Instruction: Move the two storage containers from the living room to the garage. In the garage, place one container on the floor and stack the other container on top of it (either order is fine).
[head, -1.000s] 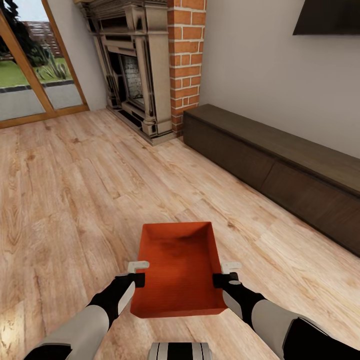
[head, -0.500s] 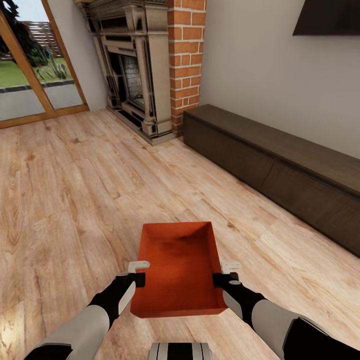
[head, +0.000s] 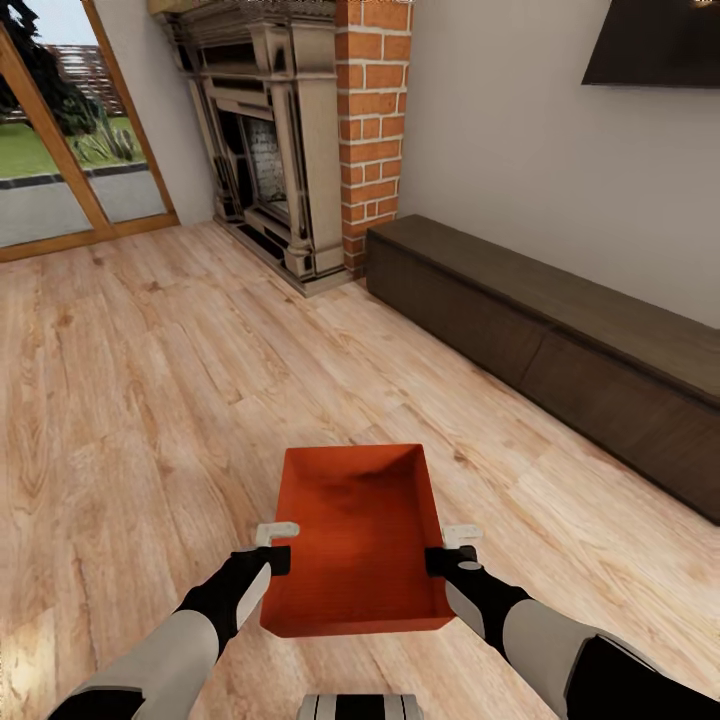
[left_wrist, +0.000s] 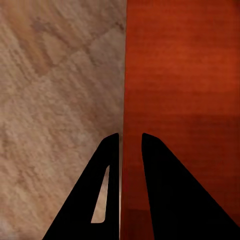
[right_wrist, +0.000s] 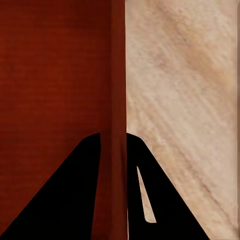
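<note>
Carried low over the living room's plank floor (head: 150, 400), near the dark cabinet (head: 560, 340): one orange-red storage container (head: 358, 535), left gripper (head: 276, 545) and right gripper (head: 452, 546) each clamped on a side wall.

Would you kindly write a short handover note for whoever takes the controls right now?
Left gripper: shut on the storage container's left wall.
Right gripper: shut on its right wall, one of the fingers inside.
Container: held level over the light wood floor, in the living room near the fireplace and dark cabinet.
Done: one container picked up.
Left: carry it to the garage, set it down, fetch the second, stack.
</note>
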